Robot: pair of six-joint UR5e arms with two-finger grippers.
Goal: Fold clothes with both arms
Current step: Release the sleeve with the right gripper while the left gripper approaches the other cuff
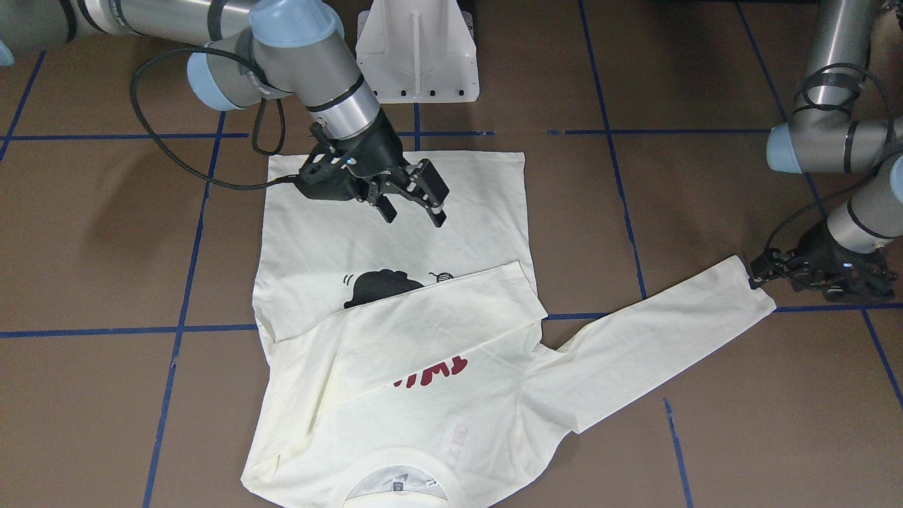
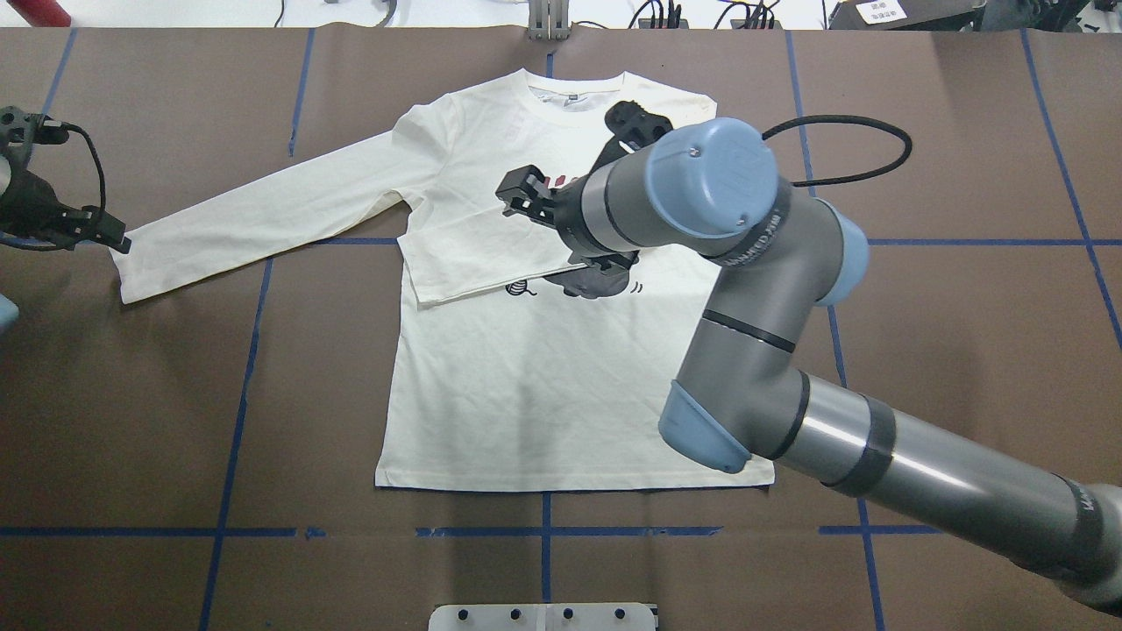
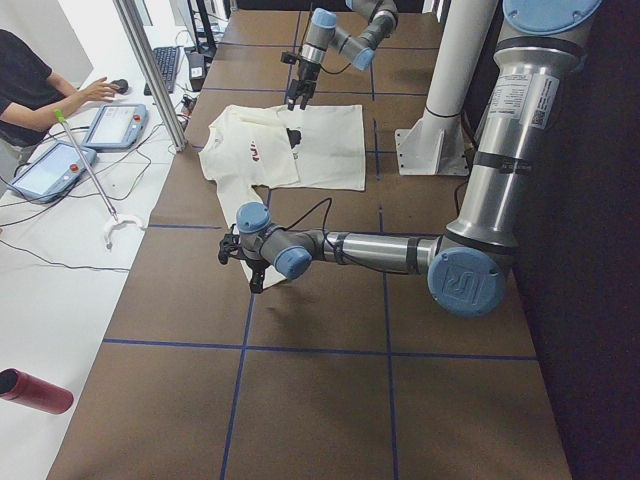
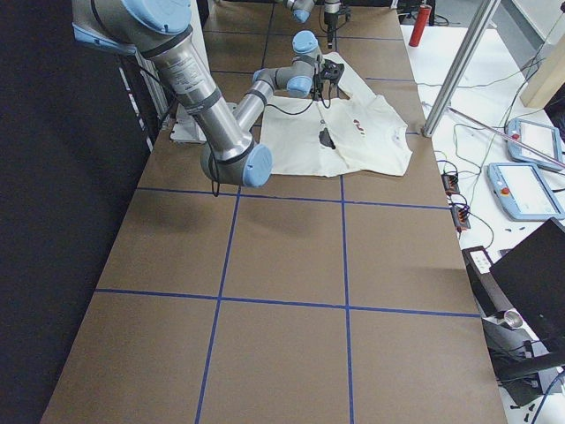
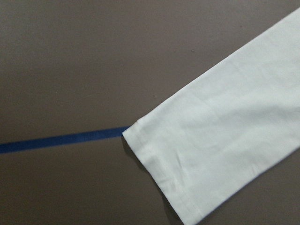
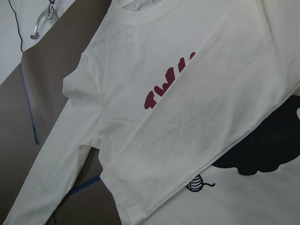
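The cream-white T-shirt (image 1: pixel 458 212) lies flat on the brown table, collar toward the operators' side. One sleeve (image 1: pixel 437 310) is folded across the chest and covers part of the black cat print (image 1: pixel 381 286) and the dark red lettering (image 1: pixel 437 370). The other sleeve (image 2: pixel 263 210) lies stretched out sideways. My right gripper (image 1: pixel 411 212) is open and empty, a little above the shirt's body. My left gripper (image 1: pixel 756 274) is low at the corner of the stretched sleeve's cuff (image 5: pixel 225 140). Its fingers are still wide apart. I cannot tell whether cloth is between them.
The white pedestal base (image 1: pixel 416 49) stands behind the shirt's hem. Blue tape lines (image 1: pixel 176 329) grid the table. In the exterior left view an operator (image 3: pixel 30 80), tablets (image 3: pixel 110 125) and a metal pole (image 3: pixel 150 70) are beside the table, with a red bottle (image 3: pixel 35 390) off its edge.
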